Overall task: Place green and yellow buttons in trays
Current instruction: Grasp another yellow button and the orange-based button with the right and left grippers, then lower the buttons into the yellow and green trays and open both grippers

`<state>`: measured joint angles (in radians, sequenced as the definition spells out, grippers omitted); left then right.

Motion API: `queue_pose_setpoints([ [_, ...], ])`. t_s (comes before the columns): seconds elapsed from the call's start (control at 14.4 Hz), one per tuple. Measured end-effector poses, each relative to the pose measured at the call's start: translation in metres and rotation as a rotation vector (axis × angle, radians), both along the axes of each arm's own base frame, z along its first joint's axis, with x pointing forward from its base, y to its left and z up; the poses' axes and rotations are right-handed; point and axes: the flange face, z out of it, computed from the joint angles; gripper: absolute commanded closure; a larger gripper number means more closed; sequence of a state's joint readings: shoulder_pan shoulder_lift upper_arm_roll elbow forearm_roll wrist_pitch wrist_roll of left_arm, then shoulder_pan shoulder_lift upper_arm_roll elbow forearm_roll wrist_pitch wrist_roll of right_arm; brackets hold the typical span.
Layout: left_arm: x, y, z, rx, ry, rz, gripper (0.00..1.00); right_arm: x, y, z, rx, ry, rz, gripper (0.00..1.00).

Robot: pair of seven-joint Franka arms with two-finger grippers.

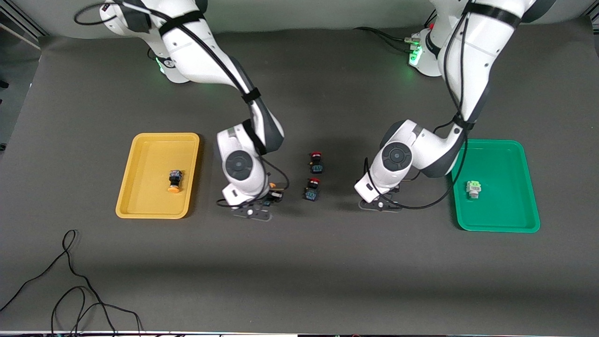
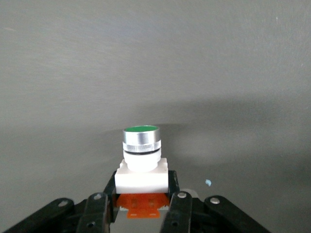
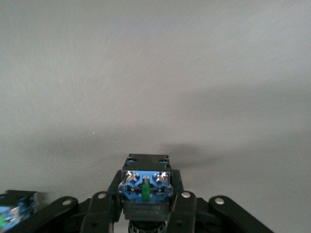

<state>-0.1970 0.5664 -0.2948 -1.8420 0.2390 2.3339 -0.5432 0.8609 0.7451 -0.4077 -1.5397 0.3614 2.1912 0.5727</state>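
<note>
Front view: the right gripper point(image 1: 270, 195) and its held black-blue button point(image 1: 277, 195) are mostly hidden under the wrist; cap colour cannot be told there. The left gripper point(image 1: 380, 202) is hidden likewise (its button does not show at all). Right wrist view: that button's point(image 3: 146, 190) cap is cut off by the frame edge. Left wrist view: fingers point(image 2: 178, 206) are cut off, and the white button's point(image 2: 141, 165) orange block is half hidden.

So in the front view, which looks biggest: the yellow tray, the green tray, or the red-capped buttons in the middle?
1. Yellow tray and green tray: look alike, no ranking.
2. The two red-capped buttons: far smaller, alike.
</note>
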Motion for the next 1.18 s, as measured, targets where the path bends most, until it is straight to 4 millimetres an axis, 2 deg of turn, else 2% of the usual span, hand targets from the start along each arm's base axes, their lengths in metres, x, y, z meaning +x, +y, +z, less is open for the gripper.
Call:
queue_pose_setpoints([
  [0.14,0.011,0.019,0.059,0.004,0.012,0.058,1.0,0.012,-0.038,0.071,0.006,0.036,-0.018,1.0],
  [0.28,0.015,0.053,0.114,-0.004,0.04,0.088,1.0,0.016,-0.088,0.144,0.029,0.071,-0.006,1.0],
  [0.42,0.019,0.115,0.151,0.008,0.088,0.104,1.0,0.018,-0.152,0.203,0.051,0.076,0.049,1.0],
  [0.49,0.022,0.154,0.162,0.016,0.114,0.112,1.0,0.017,-0.184,0.222,0.06,0.08,0.084,1.0],
  [0.56,0.025,0.197,0.169,0.017,0.132,0.119,1.0,0.015,-0.216,0.23,0.065,0.09,0.116,1.0],
  [0.62,0.027,0.243,0.173,0.01,0.139,0.124,1.0,0.014,-0.246,0.23,0.068,0.099,0.145,1.0],
  [0.76,0.024,0.333,0.168,0.005,0.148,0.114,1.0,0.009,-0.297,0.21,0.069,0.13,0.209,1.0],
  [0.83,0.02,0.371,0.161,0.016,0.146,0.1,1.0,0.006,-0.319,0.197,0.068,0.138,0.233,1.0],
  [0.9,0.015,0.4,0.149,0.03,0.128,0.094,1.0,0.002,-0.339,0.182,0.064,0.136,0.254,1.0],
  [1.04,0.006,0.428,0.107,0.035,0.062,0.091,1.0,-0.009,-0.371,0.146,0.046,0.113,0.279,1.0],
  [1.18,-0.007,0.438,0.049,0.035,0.024,0.063,1.0,-0.025,-0.391,0.101,0.016,0.08,0.306,1.0],
])
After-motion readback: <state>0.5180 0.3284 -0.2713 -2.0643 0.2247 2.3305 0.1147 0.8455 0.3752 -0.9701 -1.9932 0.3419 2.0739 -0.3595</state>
